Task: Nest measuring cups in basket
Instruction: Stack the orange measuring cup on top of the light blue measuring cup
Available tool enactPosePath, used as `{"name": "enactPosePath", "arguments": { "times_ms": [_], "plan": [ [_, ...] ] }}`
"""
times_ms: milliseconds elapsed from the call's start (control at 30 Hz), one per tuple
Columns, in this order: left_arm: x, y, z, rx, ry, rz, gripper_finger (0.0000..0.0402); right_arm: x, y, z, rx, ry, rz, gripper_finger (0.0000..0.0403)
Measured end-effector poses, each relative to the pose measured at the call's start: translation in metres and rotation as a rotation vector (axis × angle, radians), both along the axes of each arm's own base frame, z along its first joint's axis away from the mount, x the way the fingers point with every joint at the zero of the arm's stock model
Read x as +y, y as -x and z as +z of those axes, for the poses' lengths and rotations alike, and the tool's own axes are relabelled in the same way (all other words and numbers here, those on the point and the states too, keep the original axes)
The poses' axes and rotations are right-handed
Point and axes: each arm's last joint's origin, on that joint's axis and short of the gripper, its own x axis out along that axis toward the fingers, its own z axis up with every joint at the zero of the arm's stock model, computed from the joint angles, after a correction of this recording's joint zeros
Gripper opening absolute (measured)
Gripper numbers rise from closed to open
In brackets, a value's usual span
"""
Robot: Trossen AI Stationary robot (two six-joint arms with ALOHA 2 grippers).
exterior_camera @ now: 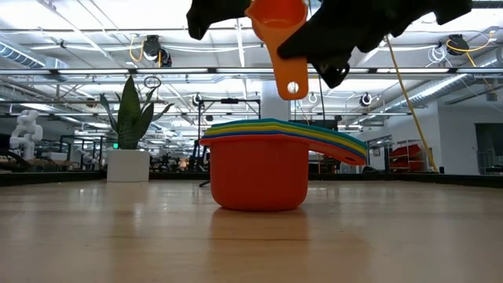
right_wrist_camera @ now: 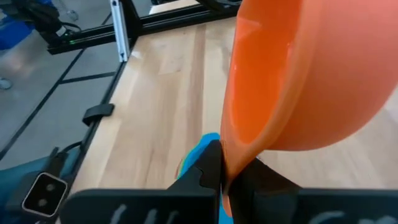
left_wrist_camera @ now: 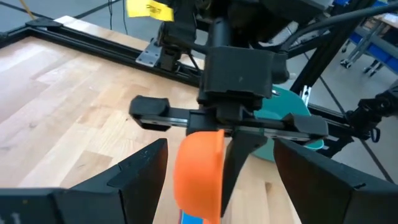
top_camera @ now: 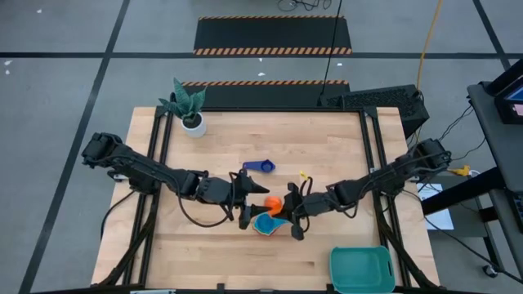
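An orange measuring cup hangs in the air over a nested stack of cups. The stack's red outer cup stands on its base, with yellow, green and blue rims showing above it. My right gripper is shut on the orange cup. My left gripper is open; its fingers stand on either side of the orange cup without touching it. A navy cup lies alone farther back. The teal basket sits at the near right corner. My right gripper pinches the orange cup's handle, close to the bowl. The fingers come from the table's right. The cup is lifted clear above the stack, tipped on its side, with its handle hanging down.
A white plant pot stands at the far left corner. A yellow tag shows by the right arm. Bare wood lies between the stack and the basket and across the table's left half.
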Motion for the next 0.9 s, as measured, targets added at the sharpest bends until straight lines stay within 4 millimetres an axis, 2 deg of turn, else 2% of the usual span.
{"name": "enactPosePath", "arguments": {
  "times_ms": [200,300,467,700,900],
  "plan": [
    [0.007,-0.001,-0.002,0.021,-0.005,0.022,0.0296,-0.011,-0.004,0.000,-0.001,0.018,-0.007,0.0000],
    [0.013,-0.003,-0.002,0.016,-0.003,0.042,0.0282,-0.015,-0.005,0.000,0.000,0.021,0.005,0.0000],
    [0.021,-0.005,-0.002,0.016,0.000,0.064,0.0223,-0.019,-0.006,0.000,-0.001,0.027,0.018,0.0000],
    [0.018,-0.004,-0.002,0.018,-0.061,-0.007,0.0133,-0.023,-0.007,0.000,-0.003,0.041,0.018,0.0000],
    [0.016,-0.004,-0.002,0.016,-0.097,-0.024,0.0100,-0.024,-0.007,0.000,-0.003,0.042,0.016,0.0000]
  ]
}}
